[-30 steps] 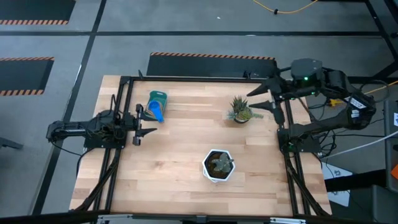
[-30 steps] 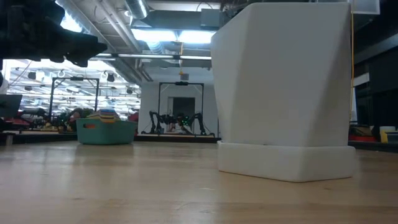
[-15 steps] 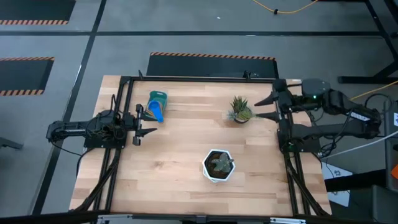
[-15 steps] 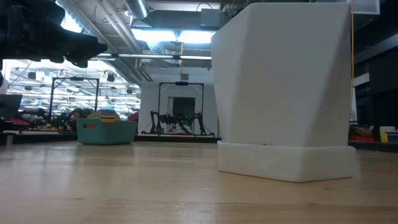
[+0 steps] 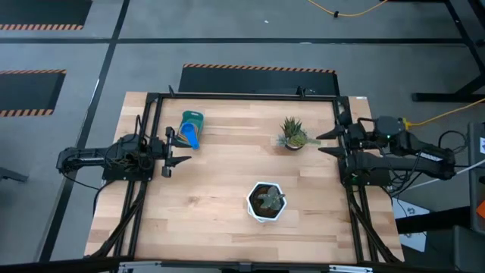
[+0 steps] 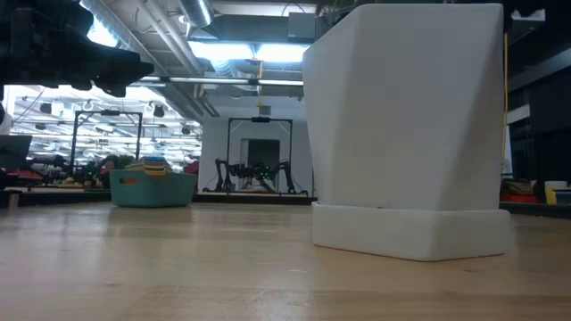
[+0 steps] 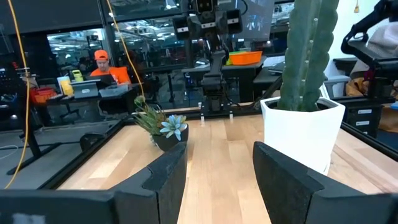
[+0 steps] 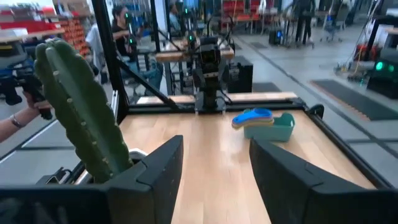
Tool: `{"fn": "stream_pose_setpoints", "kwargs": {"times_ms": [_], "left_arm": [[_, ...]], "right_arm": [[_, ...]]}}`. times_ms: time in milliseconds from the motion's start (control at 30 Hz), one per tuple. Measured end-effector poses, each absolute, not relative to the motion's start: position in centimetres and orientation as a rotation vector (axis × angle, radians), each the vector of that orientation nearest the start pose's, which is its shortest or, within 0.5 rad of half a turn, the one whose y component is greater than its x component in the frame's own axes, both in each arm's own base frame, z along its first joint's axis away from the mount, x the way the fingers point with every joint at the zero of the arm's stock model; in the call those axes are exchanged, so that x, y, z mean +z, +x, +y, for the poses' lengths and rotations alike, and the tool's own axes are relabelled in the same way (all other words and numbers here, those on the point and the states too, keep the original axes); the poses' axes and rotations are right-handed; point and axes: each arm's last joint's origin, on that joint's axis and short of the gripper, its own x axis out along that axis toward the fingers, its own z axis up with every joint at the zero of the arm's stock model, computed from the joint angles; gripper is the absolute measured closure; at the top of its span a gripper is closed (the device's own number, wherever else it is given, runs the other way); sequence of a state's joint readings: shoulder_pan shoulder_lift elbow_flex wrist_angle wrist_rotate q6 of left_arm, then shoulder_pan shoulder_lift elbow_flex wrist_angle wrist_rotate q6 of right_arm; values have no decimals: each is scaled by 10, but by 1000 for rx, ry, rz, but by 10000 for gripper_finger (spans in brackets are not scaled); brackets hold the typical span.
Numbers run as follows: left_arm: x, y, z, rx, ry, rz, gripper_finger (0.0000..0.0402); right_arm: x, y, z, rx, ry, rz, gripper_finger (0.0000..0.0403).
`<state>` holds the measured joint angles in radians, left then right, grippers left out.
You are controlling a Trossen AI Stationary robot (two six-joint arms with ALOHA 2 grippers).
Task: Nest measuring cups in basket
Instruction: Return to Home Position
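While we are holding the left gripper [image 5: 168,154] and the right gripper [image 5: 330,143] at the left and right edges of the table [image 5: 227,186], fingers apart, the basket [image 5: 193,118] is sitting far left; the measuring cups [image 5: 189,138] are lying inside, handles pointing near, open wood spreading rightward.

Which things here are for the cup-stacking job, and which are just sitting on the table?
For the job:
- cups, stacked in the basket
- left gripper and right gripper, each at its own table edge, jaws open

Just sitting there:
- white pot with a cactus
- small plant
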<state>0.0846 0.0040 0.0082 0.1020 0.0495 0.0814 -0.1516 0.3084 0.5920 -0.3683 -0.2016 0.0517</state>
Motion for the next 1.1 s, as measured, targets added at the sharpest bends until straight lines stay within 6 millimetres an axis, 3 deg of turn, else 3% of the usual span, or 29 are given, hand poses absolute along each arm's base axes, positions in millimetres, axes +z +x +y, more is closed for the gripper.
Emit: {"fn": "stream_pose_setpoints", "kwargs": {"times_ms": [667, 1100], "left_arm": [[175, 97, 7, 39, 88, -101, 225], [175, 97, 7, 39, 88, -100, 225]], "right_arm": [[232, 84, -7, 43, 38, -80, 212], [188, 97, -15, -143, 73, -56, 212]]}}
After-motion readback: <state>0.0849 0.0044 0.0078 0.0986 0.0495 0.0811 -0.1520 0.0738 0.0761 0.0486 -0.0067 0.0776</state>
